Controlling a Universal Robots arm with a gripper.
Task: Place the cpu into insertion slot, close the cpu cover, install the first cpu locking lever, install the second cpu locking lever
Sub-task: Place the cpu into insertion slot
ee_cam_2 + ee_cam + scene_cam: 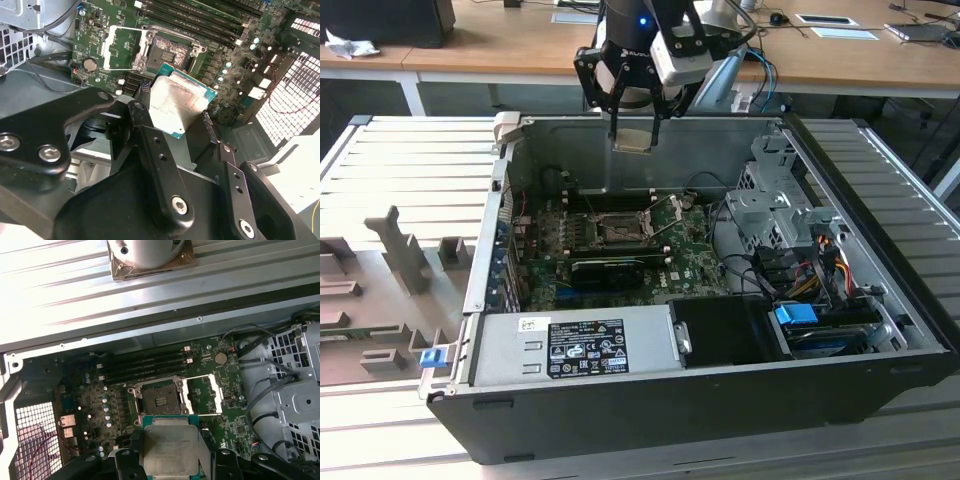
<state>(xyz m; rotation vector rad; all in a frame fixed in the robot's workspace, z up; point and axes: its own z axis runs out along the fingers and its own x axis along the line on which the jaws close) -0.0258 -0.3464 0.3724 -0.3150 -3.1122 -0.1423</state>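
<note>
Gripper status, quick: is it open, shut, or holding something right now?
Gripper: shut on the cpu, which hangs in the air, not yet in the insertion slot.

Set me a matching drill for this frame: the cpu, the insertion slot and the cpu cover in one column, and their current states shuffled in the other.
Things
1. cpu
2. insertion slot
3. cpu cover

States
A. swung open, lying beside the slot
B. gripped by the gripper, in the air above the green board
C. uncovered, with nothing in it

Pairs: 1-B, 2-C, 3-A
</note>
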